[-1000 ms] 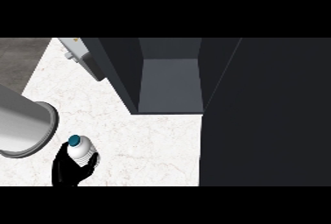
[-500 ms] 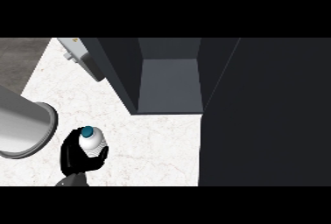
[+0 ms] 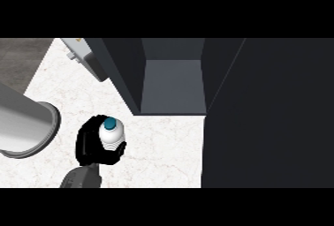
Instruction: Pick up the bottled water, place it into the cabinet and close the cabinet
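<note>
The bottled water (image 3: 112,136) is white with a teal cap and stands upright in my left hand (image 3: 87,145), whose black fingers are curled round its body. Hand and bottle hang over the white marble counter (image 3: 163,150), at the lower left of the head view. The dark cabinet (image 3: 173,86) stands open just beyond and to the right of the bottle, with a bare grey shelf inside. A thick grey cylinder fills the left edge.
A light appliance with a knob stands at the upper left. A broad dark panel (image 3: 267,114) takes up the whole right side. Grey floor (image 3: 20,57) shows past the counter's left edge.
My left hand has carried the bottle farther from the lower edge and slightly right, closer to the cabinet opening. The grey cylinder stays put.
</note>
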Controlling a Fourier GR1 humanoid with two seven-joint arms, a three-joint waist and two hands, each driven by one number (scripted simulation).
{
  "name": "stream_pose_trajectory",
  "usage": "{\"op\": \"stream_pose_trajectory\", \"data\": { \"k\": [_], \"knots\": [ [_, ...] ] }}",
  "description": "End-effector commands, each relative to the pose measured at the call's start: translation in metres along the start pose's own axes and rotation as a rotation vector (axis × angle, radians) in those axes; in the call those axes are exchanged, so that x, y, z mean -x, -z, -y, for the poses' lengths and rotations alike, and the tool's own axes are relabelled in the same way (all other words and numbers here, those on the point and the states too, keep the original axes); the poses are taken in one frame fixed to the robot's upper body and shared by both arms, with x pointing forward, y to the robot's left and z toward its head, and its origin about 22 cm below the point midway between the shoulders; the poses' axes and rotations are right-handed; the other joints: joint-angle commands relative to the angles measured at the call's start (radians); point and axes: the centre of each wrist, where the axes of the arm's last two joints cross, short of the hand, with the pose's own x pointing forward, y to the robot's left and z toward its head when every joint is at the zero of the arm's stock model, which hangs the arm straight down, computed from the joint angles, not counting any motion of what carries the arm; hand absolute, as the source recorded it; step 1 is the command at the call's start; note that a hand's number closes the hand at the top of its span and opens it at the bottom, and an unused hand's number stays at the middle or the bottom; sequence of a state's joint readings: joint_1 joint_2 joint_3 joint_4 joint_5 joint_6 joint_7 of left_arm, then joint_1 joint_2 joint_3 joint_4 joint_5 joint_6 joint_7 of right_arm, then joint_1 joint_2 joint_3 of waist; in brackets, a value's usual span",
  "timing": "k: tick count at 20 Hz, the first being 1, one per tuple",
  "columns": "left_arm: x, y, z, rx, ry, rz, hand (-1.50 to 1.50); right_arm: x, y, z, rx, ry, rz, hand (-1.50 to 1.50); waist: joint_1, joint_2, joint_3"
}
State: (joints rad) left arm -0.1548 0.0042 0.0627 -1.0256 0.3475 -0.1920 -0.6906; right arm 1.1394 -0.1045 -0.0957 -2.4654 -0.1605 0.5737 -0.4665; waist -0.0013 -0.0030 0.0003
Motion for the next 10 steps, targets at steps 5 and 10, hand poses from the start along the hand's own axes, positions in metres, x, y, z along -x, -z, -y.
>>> {"op": "stream_pose_trajectory", "data": {
  "k": [5,10],
  "knots": [
    [-0.038,0.011,0.067,0.112,-0.023,0.02,1.5,-0.022,0.007,-0.011,0.003,0.023,0.064,-1.5,-0.003,-0.005,0.0],
    [-0.058,0.022,0.134,0.207,-0.026,0.01,1.5,-0.018,0.012,-0.008,0.003,0.036,0.075,-1.5,-0.009,-0.001,0.0]
  ]
}}
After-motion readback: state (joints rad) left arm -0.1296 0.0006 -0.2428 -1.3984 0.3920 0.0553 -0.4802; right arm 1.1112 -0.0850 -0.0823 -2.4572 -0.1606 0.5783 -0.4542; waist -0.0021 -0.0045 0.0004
